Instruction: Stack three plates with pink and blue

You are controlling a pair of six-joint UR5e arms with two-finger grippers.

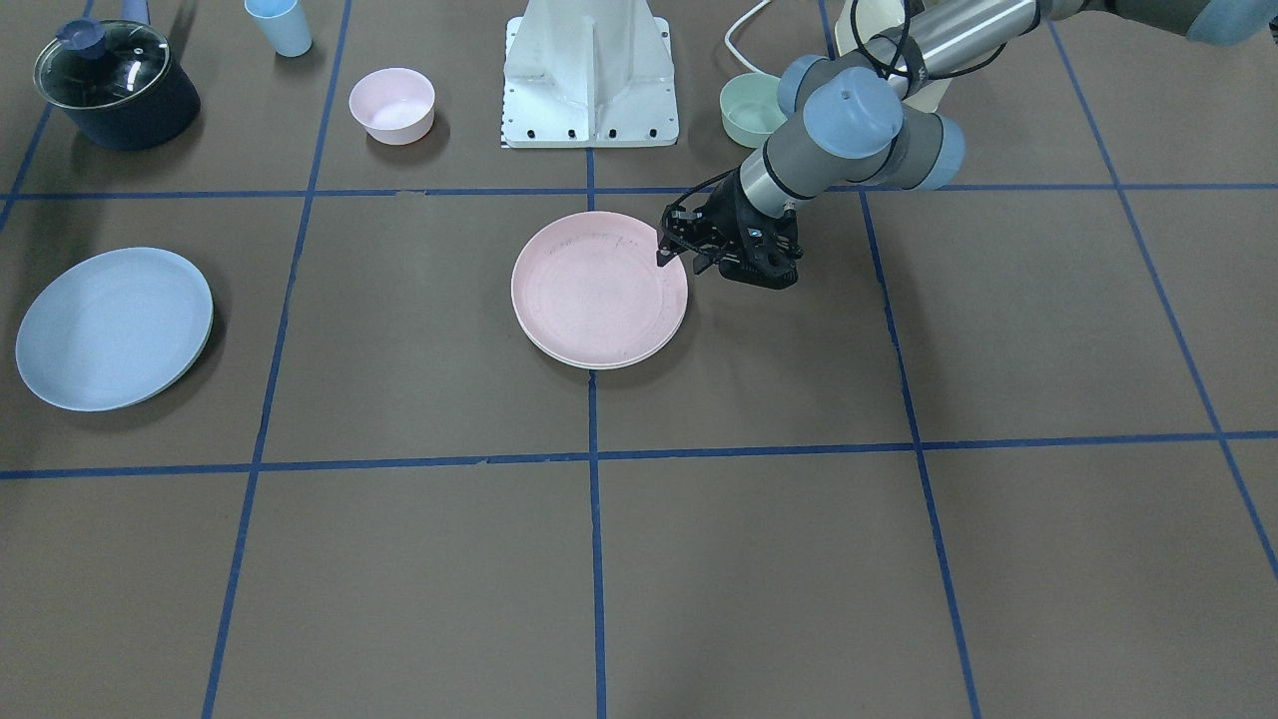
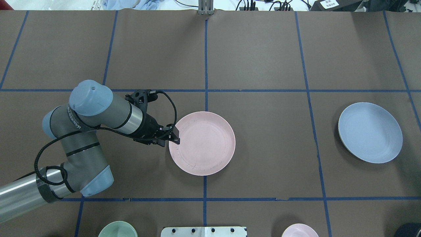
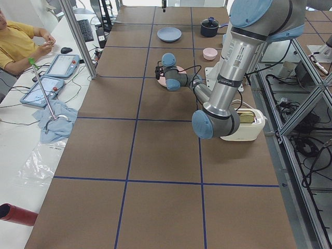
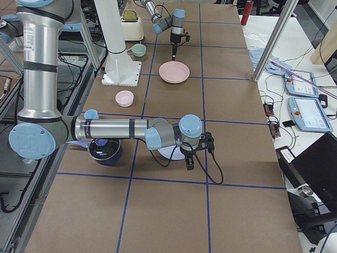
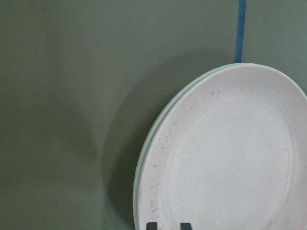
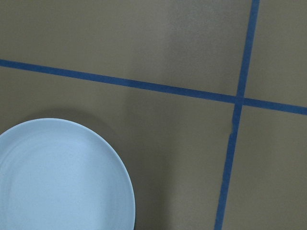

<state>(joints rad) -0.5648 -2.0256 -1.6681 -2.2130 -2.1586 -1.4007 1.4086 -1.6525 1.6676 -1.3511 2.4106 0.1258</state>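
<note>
The pale pink plate (image 1: 599, 290) lies at the table's middle on top of the cream-white plate (image 5: 142, 163), of which only a thin rim shows. The pink plate also shows in the overhead view (image 2: 202, 148). My left gripper (image 1: 679, 258) hangs just over the pink plate's rim on the robot's left side (image 2: 176, 138). Its fingertips (image 5: 151, 225) stand a small gap apart with nothing between them. The light blue plate (image 2: 370, 132) lies alone far to the robot's right. My right gripper (image 4: 189, 164) shows only in the exterior right view, high near the blue plate (image 6: 57, 177). It is open.
Along the robot's side stand a dark pot with a glass lid (image 1: 115, 85), a light blue cup (image 1: 280, 25), a small pink bowl (image 1: 391, 105), the white robot base (image 1: 589, 75) and a small green bowl (image 1: 751, 108). A toaster (image 3: 244, 122) stands behind the left arm.
</note>
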